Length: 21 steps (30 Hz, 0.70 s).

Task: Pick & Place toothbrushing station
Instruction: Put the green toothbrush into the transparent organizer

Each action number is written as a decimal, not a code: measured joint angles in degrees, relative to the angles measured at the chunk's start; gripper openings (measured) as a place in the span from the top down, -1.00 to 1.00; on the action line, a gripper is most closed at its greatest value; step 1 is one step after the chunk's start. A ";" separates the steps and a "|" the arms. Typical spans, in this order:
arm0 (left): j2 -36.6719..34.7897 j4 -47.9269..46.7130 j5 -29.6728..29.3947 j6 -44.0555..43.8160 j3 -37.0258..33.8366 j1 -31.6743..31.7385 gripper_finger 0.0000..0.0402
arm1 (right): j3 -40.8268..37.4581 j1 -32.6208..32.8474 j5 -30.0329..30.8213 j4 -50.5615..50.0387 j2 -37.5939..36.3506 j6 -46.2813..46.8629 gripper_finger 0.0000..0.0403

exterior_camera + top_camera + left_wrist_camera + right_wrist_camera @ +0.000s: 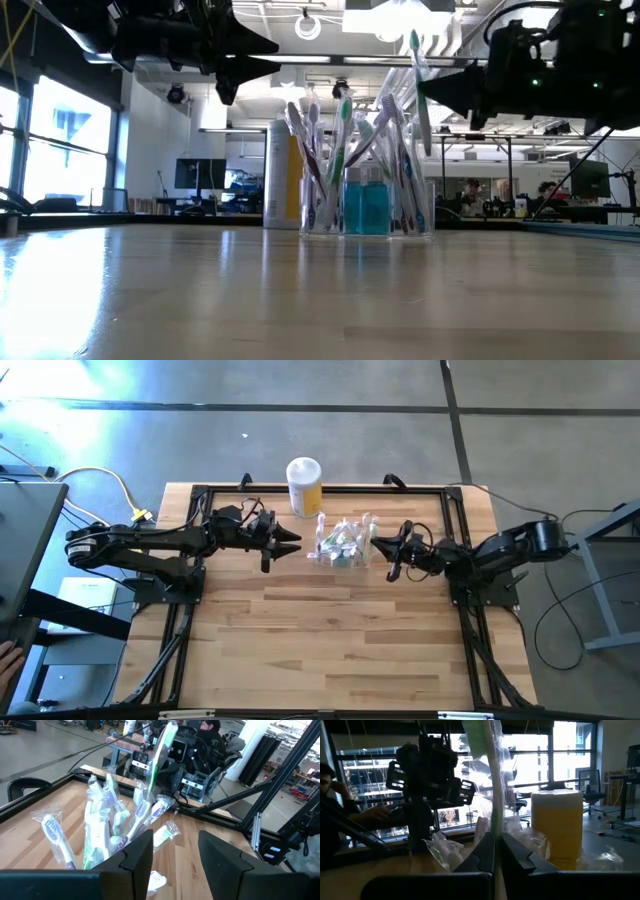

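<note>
The toothbrushing station point(345, 548) is a clear boxy holder point(366, 212) packed with several wrapped toothbrushes, standing on its base on the wooden table toward the far edge. My right gripper point(377, 541) hovers level at the station's right side, shut on a green-and-white wrapped toothbrush point(487, 770) that stands upright point(418, 75). My left gripper point(292, 540) hangs level on the station's left side, open point(175, 855), with nothing between its fingers. It sits above the brush heads point(240, 55). My right gripper pinches the wrapped toothbrush by its handle point(494, 827) between the two shut fingers. The fingers come level from the table's right side and lie across the brush. The brush stands nearly upright, head up, above the fingers. Whether its lower end is clear of the holder I cannot tell.
A yellow canister with a white lid point(304, 485) stands just behind the station at the far edge. A black frame rail point(320, 490) runs around the table. Bare wood point(330, 640) lies toward the near edge. People sit in the room beyond point(470, 195).
</note>
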 joint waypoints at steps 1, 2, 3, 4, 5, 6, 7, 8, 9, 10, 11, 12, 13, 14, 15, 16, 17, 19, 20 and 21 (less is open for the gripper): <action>0.00 0.04 0.02 0.00 0.00 0.00 0.23 | 0.85 -0.14 -0.58 -0.01 0.57 0.00 0.98; 0.00 0.08 0.01 0.00 0.00 0.00 0.23 | 1.47 -0.28 -0.75 -0.03 0.96 0.00 0.98; 0.00 0.05 0.00 0.00 0.00 0.00 0.23 | 1.87 -0.38 -0.60 -0.10 1.30 0.02 0.98; 0.00 0.04 0.01 0.00 0.00 0.00 0.23 | 2.11 -0.44 0.32 -0.18 1.58 0.04 0.98; 0.00 0.03 0.00 0.00 0.00 0.00 0.23 | 2.18 -0.63 1.72 -0.26 1.77 0.34 0.98; 0.00 -0.02 0.01 0.00 0.00 0.00 0.23 | 2.19 -0.88 3.33 -0.31 1.99 1.11 0.98; 0.00 -0.15 0.02 0.00 0.00 0.00 0.23 | 2.16 -1.23 3.77 -0.31 2.40 1.68 0.98; 0.00 -0.24 0.02 0.00 0.00 0.00 0.23 | 2.16 -1.57 3.62 -0.31 2.96 2.19 0.98; 0.00 -0.29 0.02 0.07 0.00 0.00 0.23 | 2.16 -1.78 3.42 -0.31 3.59 2.82 0.98; 0.00 -0.29 0.02 0.28 0.00 0.00 0.23 | 2.16 -1.91 3.32 -0.28 4.29 3.18 0.98; 0.00 -0.32 0.02 0.47 0.00 0.00 0.23 | 2.19 -1.90 3.35 -0.22 5.24 3.29 0.98; 0.00 -0.43 0.02 0.50 0.00 0.00 0.23 | 2.23 -1.86 3.43 -0.18 6.26 3.56 0.98; 0.00 -0.56 0.02 0.50 0.00 0.00 0.23 | 2.21 -1.92 3.59 -0.12 7.20 4.23 0.98; 0.00 -0.57 0.02 0.52 0.00 0.00 0.23 | 2.21 -2.07 3.58 0.05 8.03 4.51 0.98; 0.00 -0.57 0.02 0.54 0.00 0.00 0.23 | 2.21 -2.19 3.58 0.20 8.71 4.65 0.98; 0.00 -0.59 0.02 0.57 0.00 0.00 0.23 | 2.22 -2.19 3.62 0.39 9.31 4.74 0.98; 0.00 -0.59 0.02 0.58 0.00 0.00 0.23 | 2.23 -2.20 3.65 0.40 9.76 4.90 0.98; 0.00 -0.59 0.02 0.63 0.00 0.00 0.23 | 2.23 -2.20 3.79 0.31 10.54 6.01 0.98; 0.00 -0.59 0.02 0.64 0.00 0.00 0.23 | 2.23 -2.18 3.78 0.29 10.92 6.48 0.98; 0.00 -0.59 0.02 0.73 0.00 0.00 0.23 | 2.23 -2.14 3.84 0.26 11.43 7.05 0.98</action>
